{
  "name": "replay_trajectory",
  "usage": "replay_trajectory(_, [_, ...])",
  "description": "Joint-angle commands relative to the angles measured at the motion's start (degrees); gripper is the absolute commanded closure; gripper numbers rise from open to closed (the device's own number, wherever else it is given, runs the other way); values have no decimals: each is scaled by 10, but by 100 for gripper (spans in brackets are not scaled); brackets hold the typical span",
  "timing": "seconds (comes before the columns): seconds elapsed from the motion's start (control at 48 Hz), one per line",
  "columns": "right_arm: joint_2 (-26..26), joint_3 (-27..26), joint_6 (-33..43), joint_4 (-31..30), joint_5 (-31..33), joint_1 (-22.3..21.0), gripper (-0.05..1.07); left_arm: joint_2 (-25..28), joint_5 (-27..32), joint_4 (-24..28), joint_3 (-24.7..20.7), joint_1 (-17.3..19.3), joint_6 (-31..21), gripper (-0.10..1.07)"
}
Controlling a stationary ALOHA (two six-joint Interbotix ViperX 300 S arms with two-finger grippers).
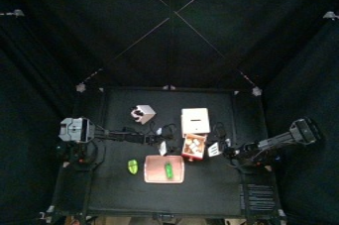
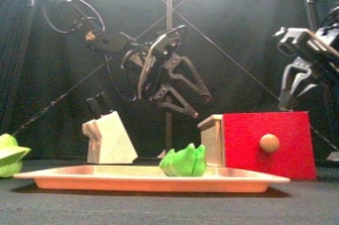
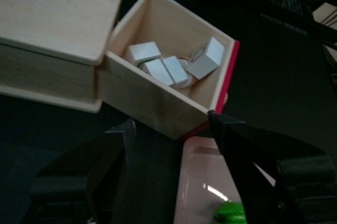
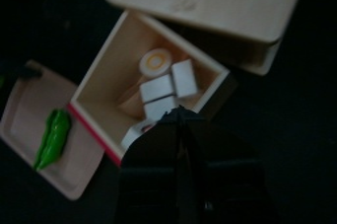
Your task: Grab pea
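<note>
The pea (image 1: 169, 169) is a slim mid-green pod lying on the pink tray (image 1: 155, 162) near the table's front; in the front view the pea (image 2: 185, 160) rests on the tray (image 2: 79, 178). My left gripper (image 3: 171, 159) hangs open above the drawer's edge, with the tray and a bit of the pea (image 3: 231, 211) just beyond it. My right gripper (image 4: 178, 121) hovers over the open drawer (image 4: 165, 80), jaws only a narrow gap apart and holding nothing. In that view the pea (image 4: 55, 137) lies off to the side on the tray. Neither gripper touches the pea.
A wooden box (image 1: 197, 119) with its red-fronted drawer (image 2: 265, 145) of white blocks stands right of the tray. A knife block (image 2: 109, 138) stands at the back left. A shorter yellow-green item (image 1: 133, 166) lies on the table left of the tray.
</note>
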Motion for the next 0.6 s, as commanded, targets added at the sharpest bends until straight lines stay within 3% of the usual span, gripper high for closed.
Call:
replay_trajectory(0.0, [13, -27, 1, -9, 7, 55, 63, -15, -11, -6, -18, 12, -1, 3])
replay_trajectory(0.25, [93, -68, 2, -6, 18, 125, 63, -16, -50, -33, -11, 29, -1, 3])
replay_trajectory(0.583, [191, -91, 8, 31, 20, 131, 63, -18, -91, -54, 16, 31, 0, 3])
